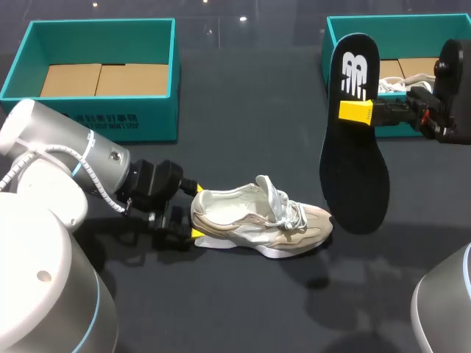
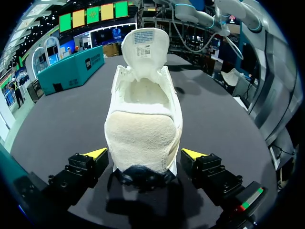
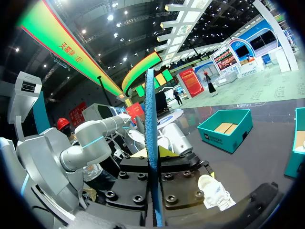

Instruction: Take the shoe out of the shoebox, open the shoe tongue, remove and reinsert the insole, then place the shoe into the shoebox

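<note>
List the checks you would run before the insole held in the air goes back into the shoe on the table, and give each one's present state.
1. Right tool shut on the black flat insole: ok.
2. Insole lifted clear of the dark table: ok.
3. Cream mesh sneaker upright on its sole: ok.
4. Sneaker's white tongue pulled up, opening unblocked: ok.
5. Left tool at the heel, gripping firmly: not ok; it is open.
6. Insole lined up over the opening: not ok; it hangs off to the toe side.
</note>
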Tool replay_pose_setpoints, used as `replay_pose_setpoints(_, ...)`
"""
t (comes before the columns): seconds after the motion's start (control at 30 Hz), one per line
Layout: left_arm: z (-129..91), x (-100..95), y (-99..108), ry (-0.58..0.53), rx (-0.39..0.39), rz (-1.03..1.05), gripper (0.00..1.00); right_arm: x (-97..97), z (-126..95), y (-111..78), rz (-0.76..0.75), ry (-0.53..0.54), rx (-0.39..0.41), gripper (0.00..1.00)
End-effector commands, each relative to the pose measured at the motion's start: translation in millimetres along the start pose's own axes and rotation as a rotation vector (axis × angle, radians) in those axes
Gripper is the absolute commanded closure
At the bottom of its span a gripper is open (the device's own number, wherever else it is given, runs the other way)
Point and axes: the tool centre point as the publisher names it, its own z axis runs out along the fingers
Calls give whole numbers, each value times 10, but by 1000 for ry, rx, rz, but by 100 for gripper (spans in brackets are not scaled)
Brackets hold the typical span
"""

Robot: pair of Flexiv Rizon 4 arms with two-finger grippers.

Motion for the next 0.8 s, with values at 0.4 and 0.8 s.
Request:
replay_pose_setpoints(0.4, -88, -42, -192, 33, -462, 60, 0, 40, -11, -35, 0, -8, -4, 100)
replay_pose_setpoints(0.8, -81, -45, -330, 31, -596, 25, 0, 40, -11, -35, 0, -8, -4, 100)
